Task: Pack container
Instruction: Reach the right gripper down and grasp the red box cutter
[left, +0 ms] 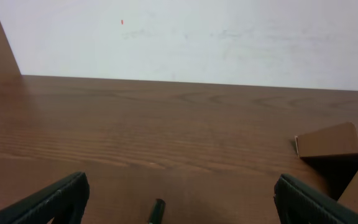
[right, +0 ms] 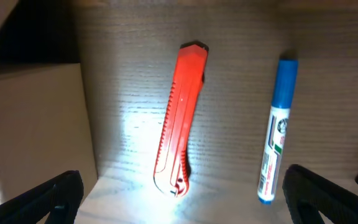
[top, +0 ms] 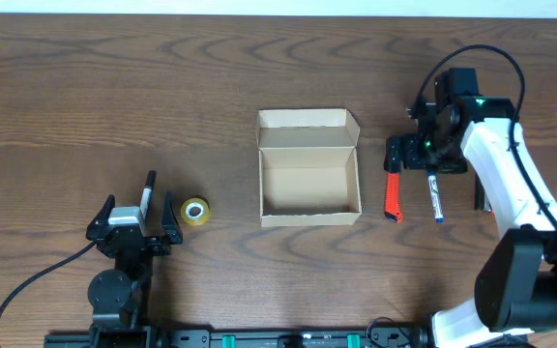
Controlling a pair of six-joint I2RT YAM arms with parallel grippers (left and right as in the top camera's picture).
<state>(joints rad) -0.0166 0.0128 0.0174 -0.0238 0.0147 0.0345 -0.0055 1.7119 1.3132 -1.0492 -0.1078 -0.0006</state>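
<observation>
Container [top: 307, 169] sits mid-table [top: 259, 68], upright, flap lid folded back toward the far edge. Inside looks bare cardboard.

Right of it, lying flat on the table: orange box cutter [top: 392, 193] just beside the container wall, then a blue marker [top: 436, 198] a little further right. The two are roughly parallel and not touching. The right wrist view shows the same pair, with the cutter lit by the wrist light and the container's side at the left of the frame.

Right gripper [top: 422, 159] hovers over the far ends of the cutter and marker. Its fingers [right: 334, 196] are spread wide — released, nothing held, and both items lie in the gap well below them.

Left gripper [top: 134, 224] is parked near the front-left edge of the table, well apart from the container. Its fingers [left: 55, 199] are also spread wide and grip nothing. A black marker [top: 148, 191] lies on the table just ahead of them, with only its tip showing low in the left wrist view.

Yellow tape roll [top: 195, 211] lies flat between the left gripper and the container, nearer the gripper.
</observation>
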